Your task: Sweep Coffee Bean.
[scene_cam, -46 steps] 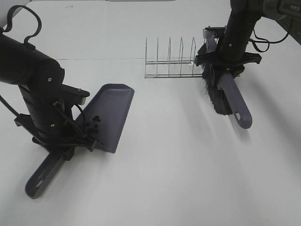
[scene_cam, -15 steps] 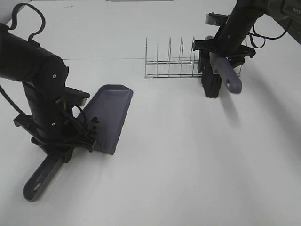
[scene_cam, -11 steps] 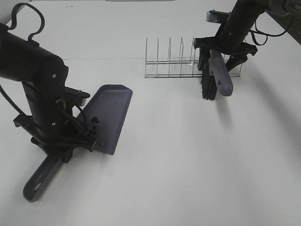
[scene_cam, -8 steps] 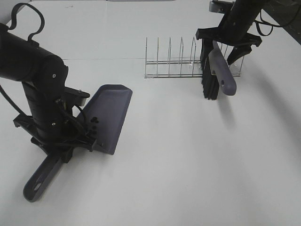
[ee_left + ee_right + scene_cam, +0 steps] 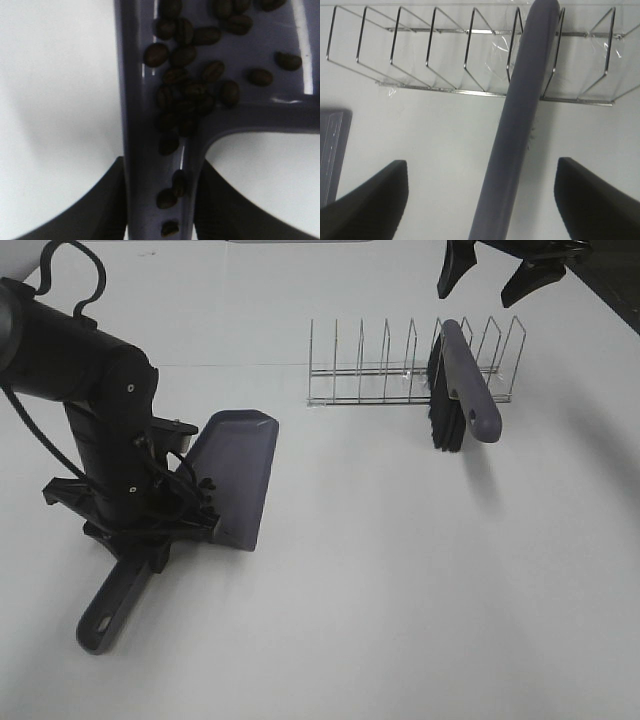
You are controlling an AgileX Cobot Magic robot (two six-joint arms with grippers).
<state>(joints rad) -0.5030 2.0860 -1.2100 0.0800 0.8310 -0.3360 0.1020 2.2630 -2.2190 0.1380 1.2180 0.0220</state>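
Observation:
Several coffee beans [image 5: 195,90] lie heaped in the grey-purple dustpan [image 5: 150,165], at its back wall and down the handle channel. My left gripper [image 5: 160,205] is shut on the dustpan's handle. In the high view the left gripper [image 5: 150,525] holds the dustpan [image 5: 238,470] tilted on the table, with a few beans [image 5: 206,484] showing near its back. The brush [image 5: 458,380] leans in the wire rack [image 5: 380,375], bristles down. My right gripper [image 5: 495,265] is open and empty above the brush. The right wrist view shows the brush handle [image 5: 520,125] between the spread fingers [image 5: 365,200], untouched.
The wire rack [image 5: 435,60] stands at the back of the white table. The dustpan's long handle [image 5: 115,600] sticks out toward the front left. A corner of the dustpan [image 5: 330,150] shows in the right wrist view.
My right gripper set the brush in the rack, let go and rose away. My left arm shifted the dustpan slightly to the right and turned it.

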